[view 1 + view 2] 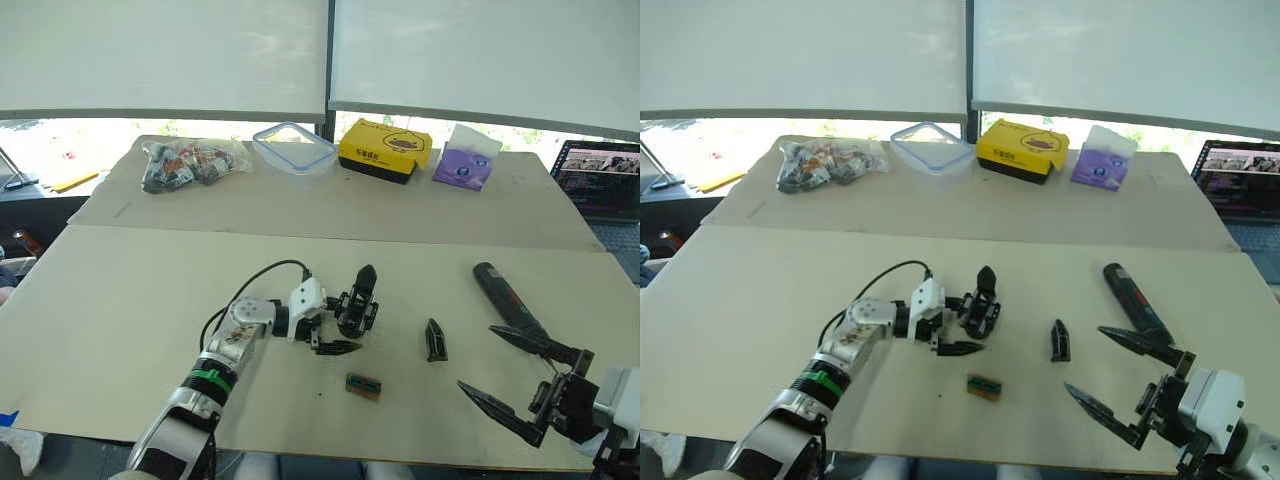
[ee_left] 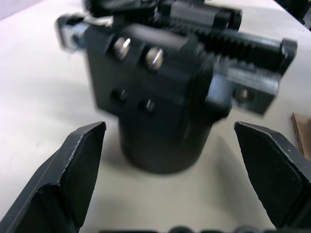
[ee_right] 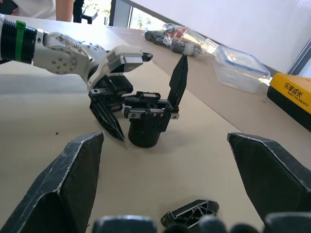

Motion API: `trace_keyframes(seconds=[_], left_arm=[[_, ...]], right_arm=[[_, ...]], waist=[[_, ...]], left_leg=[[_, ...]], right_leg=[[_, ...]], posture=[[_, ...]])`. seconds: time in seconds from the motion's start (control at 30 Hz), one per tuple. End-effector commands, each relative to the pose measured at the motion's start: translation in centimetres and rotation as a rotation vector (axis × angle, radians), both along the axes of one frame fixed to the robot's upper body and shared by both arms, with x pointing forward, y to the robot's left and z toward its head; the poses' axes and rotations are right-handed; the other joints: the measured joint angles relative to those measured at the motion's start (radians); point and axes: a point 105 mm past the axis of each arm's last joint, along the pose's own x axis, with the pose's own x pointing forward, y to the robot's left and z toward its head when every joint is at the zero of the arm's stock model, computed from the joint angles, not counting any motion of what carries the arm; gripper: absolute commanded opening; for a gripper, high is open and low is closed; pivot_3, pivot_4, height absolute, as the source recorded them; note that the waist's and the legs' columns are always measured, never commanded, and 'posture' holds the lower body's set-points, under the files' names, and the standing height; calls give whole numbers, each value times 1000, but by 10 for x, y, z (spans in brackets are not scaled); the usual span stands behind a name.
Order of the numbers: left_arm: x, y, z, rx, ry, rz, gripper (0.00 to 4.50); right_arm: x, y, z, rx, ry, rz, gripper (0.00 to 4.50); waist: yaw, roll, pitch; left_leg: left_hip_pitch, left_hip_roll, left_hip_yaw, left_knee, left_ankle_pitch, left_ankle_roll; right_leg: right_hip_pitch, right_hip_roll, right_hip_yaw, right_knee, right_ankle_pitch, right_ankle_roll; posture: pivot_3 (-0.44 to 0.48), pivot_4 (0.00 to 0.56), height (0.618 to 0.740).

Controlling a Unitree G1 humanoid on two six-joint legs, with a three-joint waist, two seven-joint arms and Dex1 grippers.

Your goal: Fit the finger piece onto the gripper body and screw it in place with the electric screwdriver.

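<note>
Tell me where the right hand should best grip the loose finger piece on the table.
Probably across the two long sides of the finger piece, near its wider base, coming down from above. It lies flat on the table, apart from the gripper body and the screwdriver, so a top approach looks clear. The right hand is open, nearby.

The left arm [image 1: 235, 340] is white and silver with a green band, a looping black cable, and black claw fingers [image 1: 335, 347]; the right gripper [image 1: 525, 380] matches.
</note>
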Motion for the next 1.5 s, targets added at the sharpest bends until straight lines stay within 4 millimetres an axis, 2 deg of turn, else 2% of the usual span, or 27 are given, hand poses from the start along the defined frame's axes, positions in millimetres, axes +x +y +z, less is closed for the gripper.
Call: trace_keyframes(seconds=[0.03,0.1,0.2,0.37,0.53,0.67,0.87,0.93,1.03,1.13,1.27,1.33,1.43,1.5], left_arm=[[3,-5,4,-3,-30,-3,4232],[3,-3,1,9,-31,11,3697],[-2,3,-5,19,-23,13,2374],[-2,6,-3,7,-35,21,2356],[12,-3,5,-12,-84,115,2356],[0,-9,0,-2,-46,85,2356],[1,0,-5,-5,-15,152,2356],[3,7,-2,-11,-11,170,3394],[-1,25,5,-19,-15,151,4486],[-8,56,11,10,-15,122,4486],[-14,109,20,54,-14,148,4486],[-22,132,34,38,-25,131,4486],[-30,141,65,-34,-52,103,4486],[-34,143,77,-47,-81,97,4486]], right_arm=[[0,2,6,-7,-21,14,4500],[0,0,4,-7,-20,14,4500],[-1,-5,0,-9,-14,12,4500],[-2,-8,-3,-10,-8,17,4500],[-2,-8,-5,-10,-10,23,4500],[-4,-6,-5,-10,-11,24,4500],[-6,-4,-2,-8,-12,18,4500],[-7,-5,-1,-5,-8,12,4500],[-9,-7,2,6,21,-2,4500],[-12,-8,8,19,77,-29,4500],[-19,-3,8,18,258,-72,4500],[-23,-2,2,-5,373,-112,4500],[-27,-7,-5,4,450,-160,4500],[-29,-12,-9,25,474,-188,4500]], waist=[[-1,0,0],[-2,0,0],[-3,0,0],[-5,0,0],[-2,0,0],[0,0,0],[-1,0,0],[-3,0,0],[-8,1,0],[-13,1,0],[-9,0,0],[-4,0,0],[4,-3,1],[15,-3,2]], left_leg=[[0,0,0,0,0,0],[0,0,0,0,0,0],[0,0,0,-1,0,0],[1,0,0,-1,0,0],[1,0,0,-1,0,0],[1,0,0,1,0,0],[1,0,0,-1,0,0],[1,0,0,-1,0,0],[1,0,0,-1,0,0],[2,1,0,-2,0,0],[3,1,0,-3,0,0],[2,1,0,-2,0,0],[1,2,0,-2,0,0],[0,2,0,-1,0,0]], right_leg=[[0,0,0,0,0,0],[0,0,0,0,0,0],[0,0,0,0,3,5],[0,0,0,1,3,5],[0,0,0,1,2,4],[0,0,0,1,2,3],[0,0,0,1,3,5],[0,0,0,1,3,5],[0,0,0,1,1,2],[-1,0,0,2,-1,-2],[-1,1,0,3,-2,-4],[-1,0,0,3,-2,-4],[-1,0,0,2,-3,-5],[-1,0,-1,0,-3,-5]], posture=[[0,150,740],[0,150,740],[0,150,740],[0,150,740],[0,150,740],[0,150,740],[0,150,740],[0,150,740],[0,150,740],[0,150,740],[0,150,740],[0,150,740],[0,150,740],[0,150,740]])
